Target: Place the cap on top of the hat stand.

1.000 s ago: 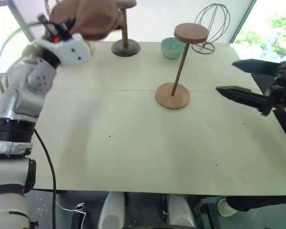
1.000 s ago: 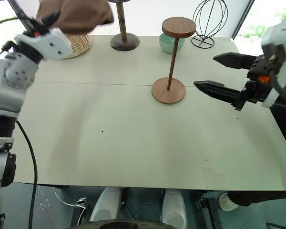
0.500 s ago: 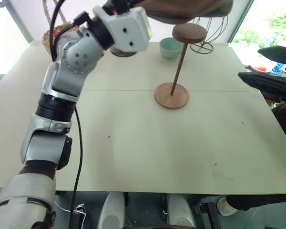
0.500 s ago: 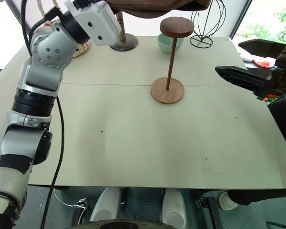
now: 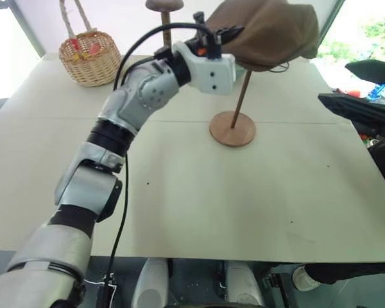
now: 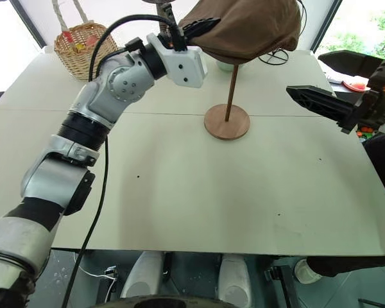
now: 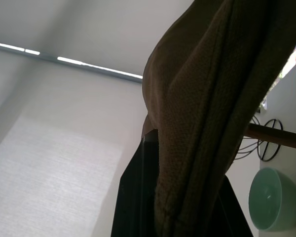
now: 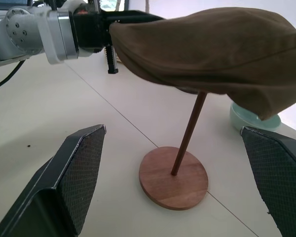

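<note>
Left end effector [image 6: 191, 29] pinches soft suede cap [image 6: 247, 27]; right end effector [image 8: 175, 182] gapes.

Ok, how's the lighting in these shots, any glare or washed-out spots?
Both eye views: the window areas at the top corners are blown out, while the table is evenly lit with only soft shadows. Left wrist view: the cap is dark against a bright background. Right wrist view: the cap and the hat stand are evenly lit.
</note>
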Controlling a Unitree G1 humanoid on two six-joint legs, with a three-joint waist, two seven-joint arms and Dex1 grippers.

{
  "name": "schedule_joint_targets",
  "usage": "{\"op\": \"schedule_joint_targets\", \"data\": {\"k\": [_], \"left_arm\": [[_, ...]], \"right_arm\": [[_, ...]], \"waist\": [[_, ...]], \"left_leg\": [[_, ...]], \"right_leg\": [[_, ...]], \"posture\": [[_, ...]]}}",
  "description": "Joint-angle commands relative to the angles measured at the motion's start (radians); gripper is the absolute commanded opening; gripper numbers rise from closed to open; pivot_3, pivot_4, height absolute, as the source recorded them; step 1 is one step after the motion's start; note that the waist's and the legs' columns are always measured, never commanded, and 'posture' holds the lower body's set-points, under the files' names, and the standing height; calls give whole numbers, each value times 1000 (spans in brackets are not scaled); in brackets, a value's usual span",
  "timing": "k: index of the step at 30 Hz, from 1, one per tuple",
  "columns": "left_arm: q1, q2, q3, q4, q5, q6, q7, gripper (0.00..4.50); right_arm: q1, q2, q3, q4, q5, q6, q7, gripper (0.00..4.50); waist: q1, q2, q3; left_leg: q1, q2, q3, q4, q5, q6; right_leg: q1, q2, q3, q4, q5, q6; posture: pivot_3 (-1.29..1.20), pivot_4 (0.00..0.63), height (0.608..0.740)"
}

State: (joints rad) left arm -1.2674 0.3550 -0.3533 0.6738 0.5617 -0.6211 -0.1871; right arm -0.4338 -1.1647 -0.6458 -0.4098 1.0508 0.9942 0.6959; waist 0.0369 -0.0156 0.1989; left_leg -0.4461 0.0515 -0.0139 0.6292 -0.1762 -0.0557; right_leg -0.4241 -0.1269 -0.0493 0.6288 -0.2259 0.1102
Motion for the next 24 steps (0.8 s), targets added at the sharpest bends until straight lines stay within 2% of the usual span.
{"op": "schedule_joint_targets", "data": {"k": [1,4,6,7,12,13,14,18,24], "left_arm": [[2,8,-7,-25,19,-19,22,24],[48,21,-8,-63,4,-6,-10,24],[73,26,-5,-88,-7,0,-33,838],[86,27,-4,-103,-13,3,-45,1098],[140,46,16,-183,-35,19,-83,3718],[146,50,20,-196,-38,27,-88,4182],[151,56,29,-207,-51,34,-98,4399],[152,74,78,-243,-145,73,-152,4399],[137,131,144,-294,-367,87,-344,4399]], "right_arm": [[-14,-5,-44,-24,19,-19,-10,4500],[-10,-6,-38,-32,19,-23,-14,4500],[-7,-5,-34,-35,17,-27,-14,4500],[-8,-4,-31,-34,15,-29,-14,4500],[-2,6,-19,-37,10,-42,-17,4500],[-1,8,-16,-40,10,-43,-17,4500],[-2,9,-10,-42,9,-47,-17,4500],[10,0,19,-54,-26,-73,-6,4500],[54,0,51,-107,-80,-108,8,4500]], "waist": [[1,0,0],[1,0,0],[2,0,0],[2,0,0],[3,0,0],[3,0,0],[3,0,0],[2,0,0],[1,1,0]], "left_leg": [[0,0,0,0,0,0],[0,0,0,0,0,0],[0,0,0,0,0,0],[0,0,0,0,0,0],[0,0,1,0,0,0],[0,0,1,0,0,0],[0,0,1,0,0,0],[0,0,1,0,0,0],[1,0,1,0,0,0]], "right_leg": [[0,0,0,0,0,0],[0,0,0,0,0,0],[0,0,1,0,0,0],[0,0,1,0,0,0],[0,0,1,0,0,0],[0,0,1,0,0,0],[0,0,1,0,0,0],[0,0,1,1,0,0],[0,0,1,1,0,0]], "posture": [[0,150,728],[0,150,728],[0,150,728],[0,150,728],[0,150,728],[0,150,728],[0,150,728],[0,150,728],[0,150,728]]}}
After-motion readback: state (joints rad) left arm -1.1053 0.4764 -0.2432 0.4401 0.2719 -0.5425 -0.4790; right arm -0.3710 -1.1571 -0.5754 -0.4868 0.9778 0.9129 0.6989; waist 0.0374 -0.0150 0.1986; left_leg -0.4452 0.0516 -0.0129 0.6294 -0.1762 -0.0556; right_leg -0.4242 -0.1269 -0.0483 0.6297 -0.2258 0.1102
